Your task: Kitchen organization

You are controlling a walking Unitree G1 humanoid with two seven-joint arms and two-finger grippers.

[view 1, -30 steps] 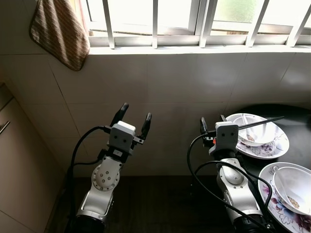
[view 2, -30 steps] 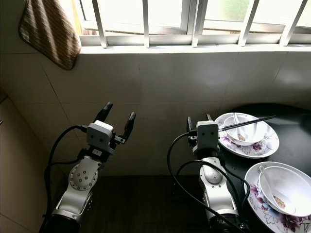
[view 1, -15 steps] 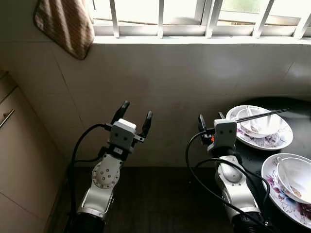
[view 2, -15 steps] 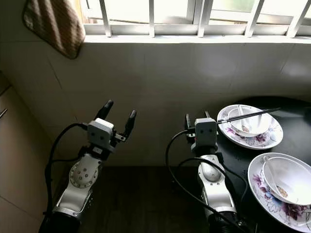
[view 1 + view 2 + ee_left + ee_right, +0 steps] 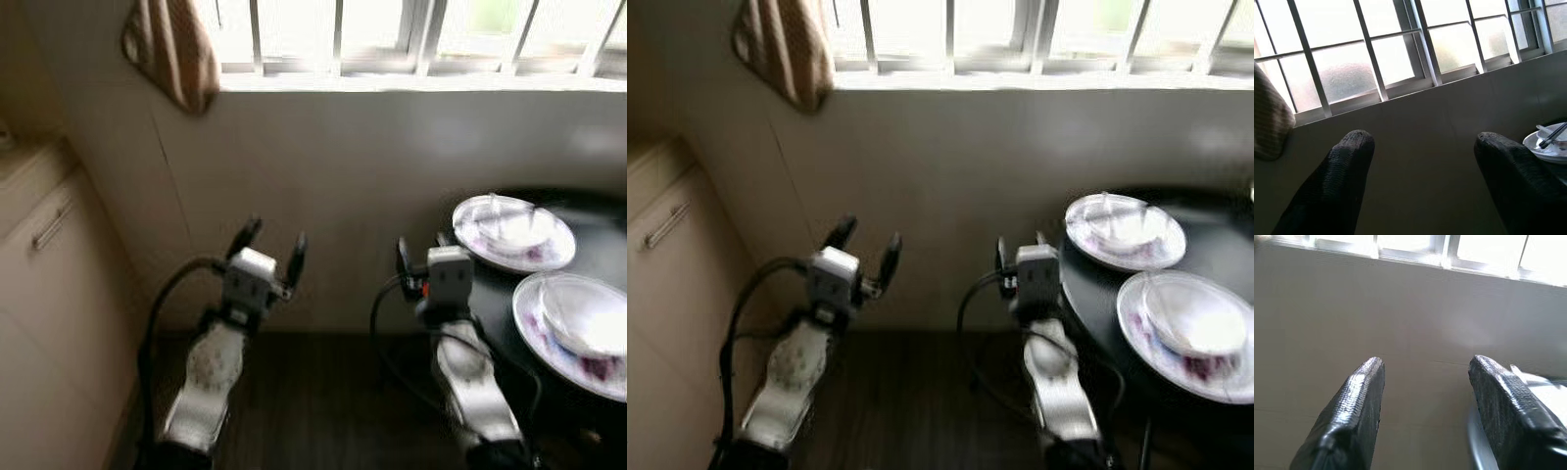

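Note:
Two floral plates sit on a round black table [image 5: 600,208] at the right. The far plate [image 5: 468,227] carries a white bowl [image 5: 513,225]. The near plate [image 5: 534,323] carries another white bowl [image 5: 580,315]. The head views are blurred. My left gripper [image 5: 274,235] is raised before the tiled wall, open and empty. My right gripper [image 5: 421,247] is open too, just left of the table's edge, holding nothing. In the left wrist view the fingers [image 5: 1334,178] frame the wall, and the far plate [image 5: 1547,147] with chopsticks [image 5: 1553,137] across it shows at the side.
A barred window [image 5: 411,29] runs along the top of the tiled wall. A striped brown towel [image 5: 174,44] hangs at its left end. A beige cabinet [image 5: 49,294] with a bar handle stands at the left. Dark wood floor [image 5: 323,401] lies below my arms.
The whole picture has shifted and blurred, so the camera moved; more of the cabinet shows at the left. Both grippers stay open and have moved too.

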